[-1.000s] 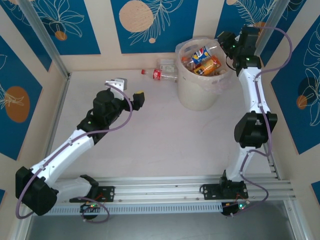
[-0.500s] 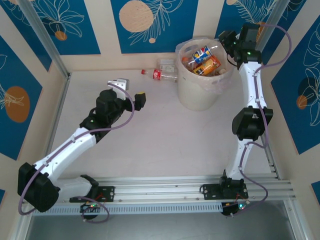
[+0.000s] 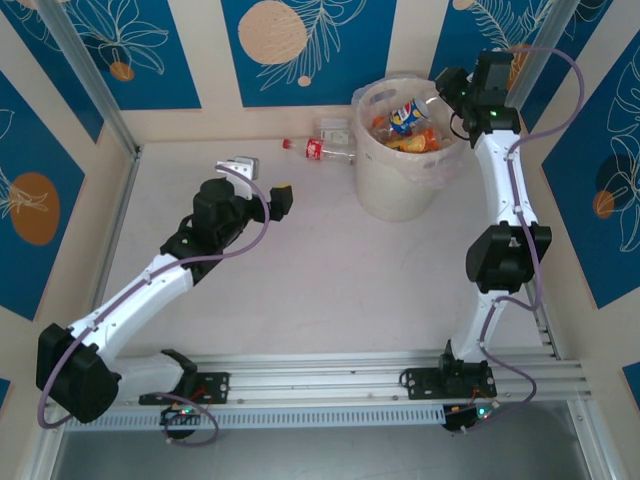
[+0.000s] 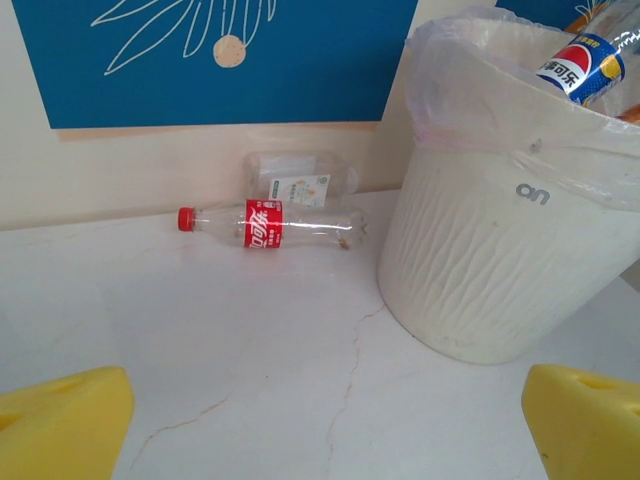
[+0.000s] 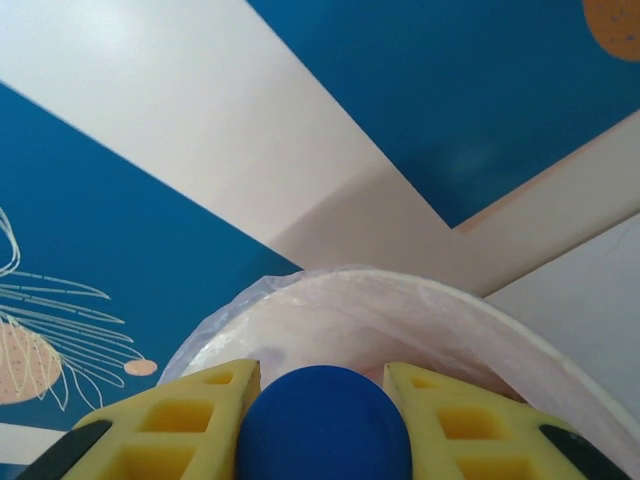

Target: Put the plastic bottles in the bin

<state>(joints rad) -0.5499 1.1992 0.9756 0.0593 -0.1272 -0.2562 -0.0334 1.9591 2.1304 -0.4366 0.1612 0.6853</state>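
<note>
Since my right pincer (image 5: 318, 375) is clamped on a blue-capped bottle (image 5: 322, 430) with the bin (image 5: 430, 305) just beyond it, I'd release squarely over the mouth; left pincer (image 4: 322, 420) stands apart.

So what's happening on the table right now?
The right gripper is shut on a blue-capped bottle, holding it at the rim of the bin, which already has several bottles inside. The left gripper is open and empty, facing two bottles lying by the far wall beside the bin: a red-labelled bottle and a pale-labelled bottle behind it.
</note>
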